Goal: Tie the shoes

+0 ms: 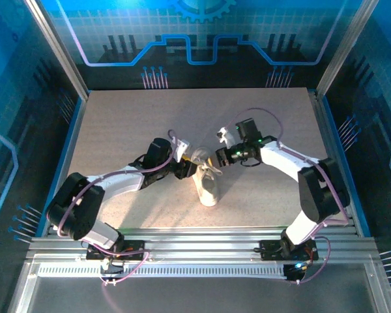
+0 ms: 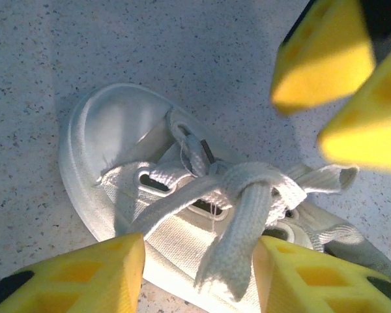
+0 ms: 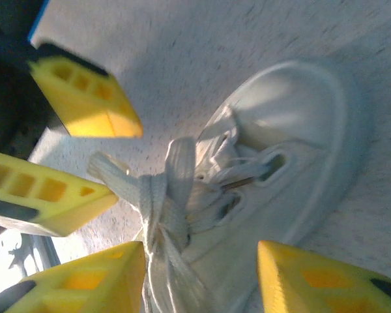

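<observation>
White low-top sneaker (image 1: pixel 209 189) sits near the middle of the table (image 1: pixel 267 124), a bit toward the near edge. Its long axis runs roughly 12 to 6 in the top view. Both pincers meet over its 12 o'clock end: left gripper (image 1: pixel 188 168) comes in from 9, right gripper (image 1: pixel 216 158) from 2. Both are just beside the shoe; contact can't be told from above.

Left wrist view: toe cap at 10 o'clock, flat white laces (image 2: pixel 247 189) crossed in a loose knot at centre, one end hanging toward 6. Left gripper (image 2: pixel 199 251) is spread wide, its yellow fingers (image 2: pixel 85 274) at 7 and 5 straddling the laced part. The hanging lace end lies between them, not pinched. The right gripper's fingers (image 2: pixel 319 59) are at 1 to 2 o'clock, above the shoe, with a small gap between them.

Right wrist view: toe at 2, laces (image 3: pixel 163 195) bunched left of centre and running down to 6. Right gripper (image 3: pixel 201 254) is spread, fingers at 7 and 5. Lace strands run right beside the 7 o'clock finger; whether they touch is unclear. The left gripper's fingers (image 3: pixel 85 98) are at 9 to 10, apart from each other, and a lace end points into their gap.

Around: speckled grey tabletop, blue printed panel (image 1: pixel 195 39) at 12, aluminium rails (image 1: pixel 195 238) at 6.
</observation>
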Robot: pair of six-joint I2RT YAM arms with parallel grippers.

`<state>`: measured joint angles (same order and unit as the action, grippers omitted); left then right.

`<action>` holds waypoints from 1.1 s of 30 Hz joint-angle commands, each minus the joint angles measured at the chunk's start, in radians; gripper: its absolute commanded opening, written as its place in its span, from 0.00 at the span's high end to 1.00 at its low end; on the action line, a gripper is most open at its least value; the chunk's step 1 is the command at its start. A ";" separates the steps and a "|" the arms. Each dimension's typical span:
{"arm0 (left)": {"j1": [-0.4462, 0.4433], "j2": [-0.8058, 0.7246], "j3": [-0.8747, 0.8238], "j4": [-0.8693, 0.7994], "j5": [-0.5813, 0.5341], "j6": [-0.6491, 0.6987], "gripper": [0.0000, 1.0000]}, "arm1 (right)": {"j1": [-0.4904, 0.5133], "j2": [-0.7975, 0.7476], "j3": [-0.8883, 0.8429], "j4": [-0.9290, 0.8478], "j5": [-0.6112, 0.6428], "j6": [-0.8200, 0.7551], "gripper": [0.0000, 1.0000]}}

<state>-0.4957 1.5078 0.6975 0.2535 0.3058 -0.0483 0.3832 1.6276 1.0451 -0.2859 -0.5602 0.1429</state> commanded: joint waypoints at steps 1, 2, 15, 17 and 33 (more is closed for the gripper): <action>-0.006 0.011 -0.008 0.032 0.007 0.002 0.53 | -0.041 -0.061 0.002 0.009 -0.047 0.048 0.51; -0.006 0.011 -0.011 0.038 0.006 0.002 0.53 | -0.045 -0.059 0.004 0.008 -0.050 0.053 0.51; 0.002 0.031 0.012 -0.013 0.015 0.042 0.88 | -0.064 0.034 -0.071 0.078 -0.042 0.180 0.54; 0.003 0.042 0.025 -0.036 0.019 0.049 0.92 | -0.063 0.035 -0.099 0.129 -0.073 0.212 0.54; 0.003 0.101 0.082 -0.073 0.054 0.048 1.00 | 0.016 -0.004 -0.093 0.236 -0.199 0.261 0.65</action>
<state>-0.4946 1.5936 0.7479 0.2028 0.3202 -0.0170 0.3706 1.6463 0.9062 -0.0368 -0.7063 0.4244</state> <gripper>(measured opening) 0.046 0.356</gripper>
